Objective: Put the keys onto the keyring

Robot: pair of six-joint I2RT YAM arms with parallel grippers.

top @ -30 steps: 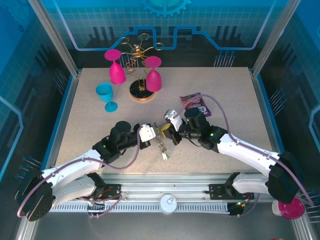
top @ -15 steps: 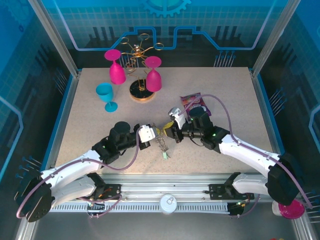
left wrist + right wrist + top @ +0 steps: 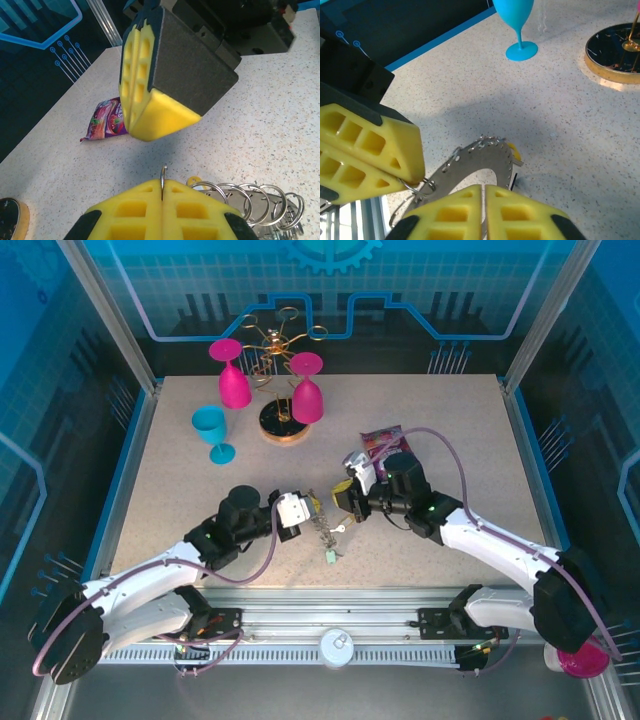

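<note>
Near the frame's centre, the left gripper (image 3: 310, 508) pinched the keyring (image 3: 322, 529); keys (image 3: 330, 556) lay just below, the right gripper (image 3: 341, 502) close beside.

Robotics lab cell: aluminium frame (image 3: 108, 315), blue circuit-print panels (image 3: 420, 280), speckled table (image 3: 460, 420), two bolted arms (image 3: 497, 543).

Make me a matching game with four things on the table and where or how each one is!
Things:
1 keyring
2 blue goblet
3 snack packet
4 wire rack

Clues:
a lying flat, purple
b gold, on a round base
c pinched in the left gripper
d standing upright on its foot

Pairs: 1-c, 2-d, 3-a, 4-b
</note>
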